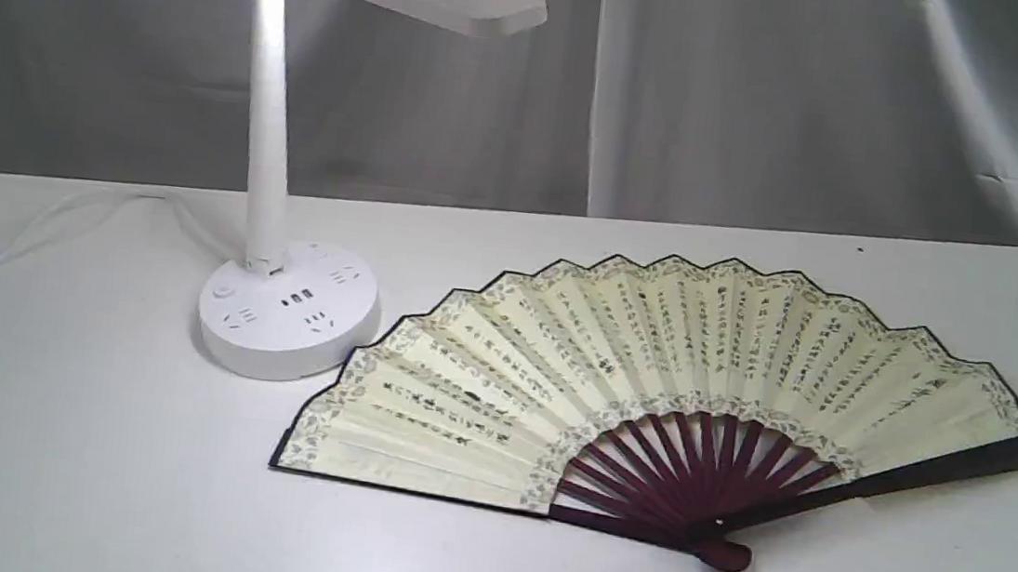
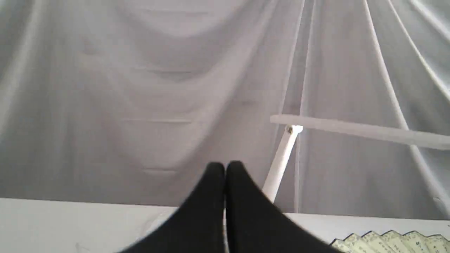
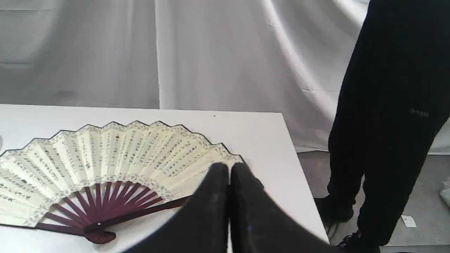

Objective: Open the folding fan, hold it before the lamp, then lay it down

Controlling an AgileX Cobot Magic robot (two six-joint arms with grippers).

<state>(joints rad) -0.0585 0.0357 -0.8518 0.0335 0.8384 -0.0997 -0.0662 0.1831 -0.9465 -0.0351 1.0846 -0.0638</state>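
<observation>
Exterior view: folding fan (image 1: 651, 365) laid open on counter (image 1: 80, 469); left hand (image 2: 225, 168), right hand (image 3: 229, 168) closed, empty; task judged done.

The exterior view faces the table (image 1: 80, 469) low and near; both wrist views look across it, sharing the folding fan (image 3: 105, 158).

The lamp (image 1: 269, 160) stands on the worktop (image 1: 80, 469), left of centre in the exterior view. The folding fan (image 1: 677, 386) lies spread flat on the worktop, right of the lamp and slightly in front of it. Its left leaf edge is just beside the lamp base; contact cannot be determined. The cord (image 1: 38, 231) runs leftward from the lamp. A curtain (image 1: 770, 96) hangs behind the lamp. 1 person (image 3: 386, 105) stands off the worktop, beyond the fan from the lamp.
</observation>
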